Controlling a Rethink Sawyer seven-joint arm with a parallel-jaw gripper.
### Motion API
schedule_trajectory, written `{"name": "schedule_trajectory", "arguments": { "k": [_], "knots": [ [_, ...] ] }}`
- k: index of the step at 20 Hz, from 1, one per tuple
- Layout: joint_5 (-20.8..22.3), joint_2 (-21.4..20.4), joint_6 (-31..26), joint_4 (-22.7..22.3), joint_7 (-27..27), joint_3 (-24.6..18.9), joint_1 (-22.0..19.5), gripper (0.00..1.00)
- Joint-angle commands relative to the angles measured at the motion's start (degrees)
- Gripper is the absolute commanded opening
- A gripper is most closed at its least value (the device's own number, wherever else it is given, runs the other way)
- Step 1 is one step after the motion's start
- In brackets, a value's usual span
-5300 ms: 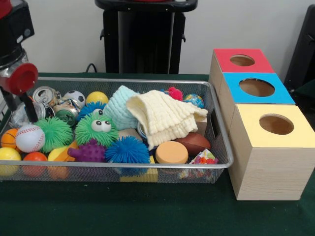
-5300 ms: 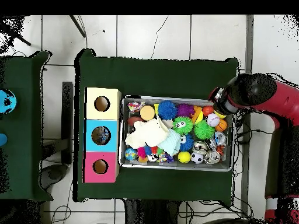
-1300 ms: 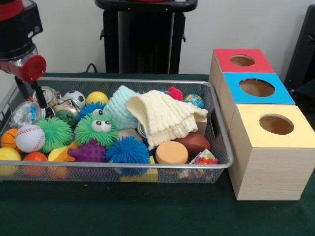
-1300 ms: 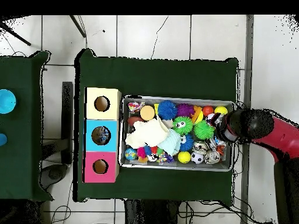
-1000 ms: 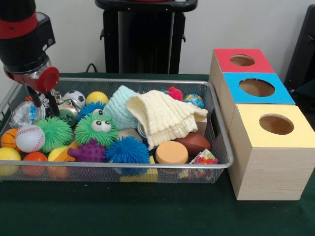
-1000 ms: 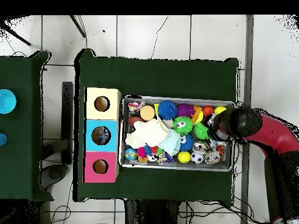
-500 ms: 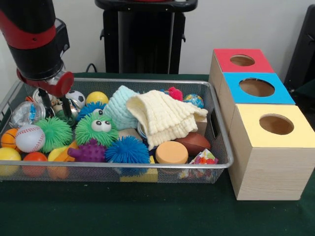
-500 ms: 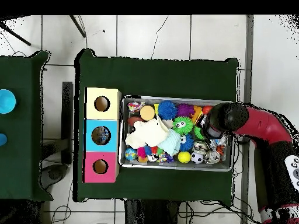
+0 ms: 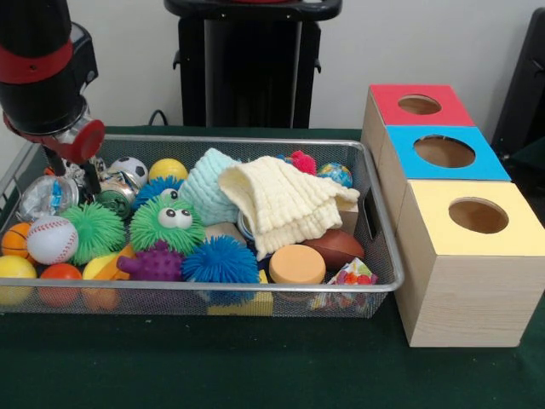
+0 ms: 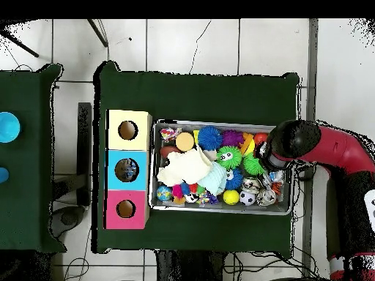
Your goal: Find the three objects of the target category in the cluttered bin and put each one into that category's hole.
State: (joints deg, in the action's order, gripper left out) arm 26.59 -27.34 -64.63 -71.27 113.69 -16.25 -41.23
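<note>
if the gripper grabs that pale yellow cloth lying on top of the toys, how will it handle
The pale yellow cloth lies folded and draped over the pile, so it is probably floppy and would sag from one pinch. It looks thin and waffled, so likely light. Dragging it may shift the mint knitted piece beside it.

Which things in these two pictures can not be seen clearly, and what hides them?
- Gripper: the jaws sit among crushed cans in the front view; the arm covers them from overhead, so only the front view shows them open.
- Items under the cream cloth: hidden in both views.
- Inside of the red box and yellow box: too dark.
</note>
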Motion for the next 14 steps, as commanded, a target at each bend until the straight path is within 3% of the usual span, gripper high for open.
{"name": "schedule_trajectory", "arguments": {
  "k": [1, 4, 6, 10, 14],
  "knots": [
    [4.14, 2.43, -1.99, 5.20, -11.11, 0.10, -2.15, 1.00],
    [4.56, 4.09, -3.83, 8.32, -13.84, -0.77, -3.10, 1.00],
    [4.39, 4.24, -3.85, 8.13, -13.59, -0.89, -3.18, 1.00],
    [3.79, 2.89, -1.59, 4.42, -11.38, -0.54, -3.33, 1.00],
    [3.26, 1.56, 5.31, -1.56, -9.86, -1.05, -5.40, 1.00]
  ]
}}
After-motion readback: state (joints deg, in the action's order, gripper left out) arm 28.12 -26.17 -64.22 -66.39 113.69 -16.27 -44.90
